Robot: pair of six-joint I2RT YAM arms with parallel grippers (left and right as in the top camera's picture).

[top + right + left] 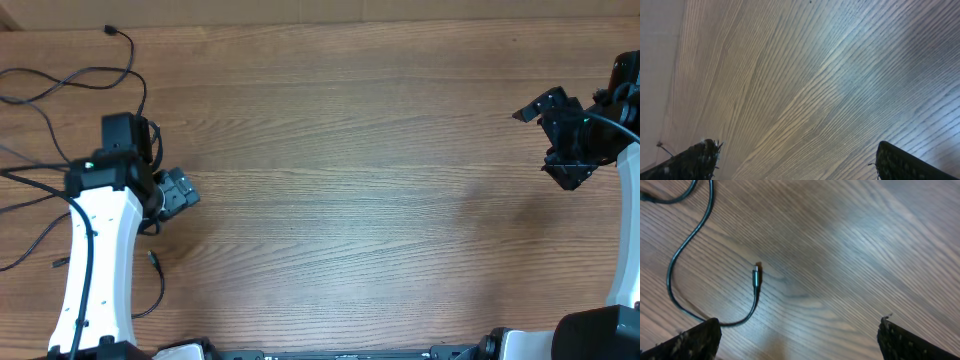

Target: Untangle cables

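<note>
Thin black cables (62, 82) lie as loose strands on the wooden table's far left, one end reaching the back edge (110, 30). Another strand with a small plug (153, 258) lies beside my left arm. My left gripper (178, 192) hovers just right of these strands. In the left wrist view, a cable (675, 260) curves down to its plug end (756, 275), ahead of and toward the left finger (690, 342). That gripper (799, 322) is open and holds nothing. At the far right my right gripper (548, 142) is open over bare wood, empty in its wrist view (796, 145).
The white left arm (95, 260) lies over part of the cable strands. The table's back edge (330, 22) runs along the top of the overhead view. The right arm's base (600, 335) stands at the bottom right.
</note>
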